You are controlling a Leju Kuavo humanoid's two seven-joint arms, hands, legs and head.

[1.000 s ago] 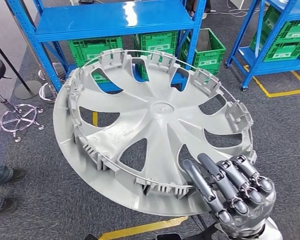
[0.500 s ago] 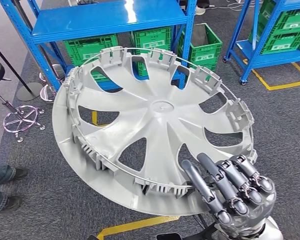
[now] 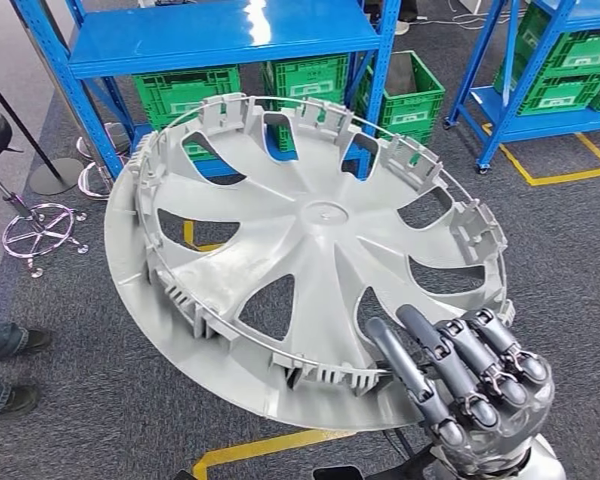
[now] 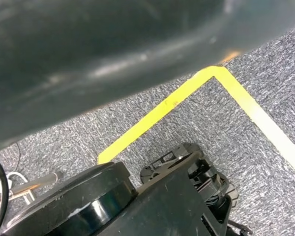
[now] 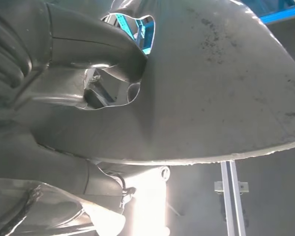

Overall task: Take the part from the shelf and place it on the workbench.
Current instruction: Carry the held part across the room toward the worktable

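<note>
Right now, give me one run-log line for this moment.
part: wheel cover off shelf | right robot hand: gripping rim | workbench: not seen | placement: pending

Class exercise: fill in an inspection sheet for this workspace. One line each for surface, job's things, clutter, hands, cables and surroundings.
Surface: grey carpet floor with yellow tape lines; workbench nothing seen.
Job's things: large grey wheel cover, off the shelf, held tilted above the floor.
Clutter: green crates under the blue shelf.
Hands: right hand grips the cover's near rim, fingers over the inner face; left hand cannot be judged.
Cables: some on the floor beyond the shelf.
Surroundings: second blue rack, stool base, a person's shoes.
</note>
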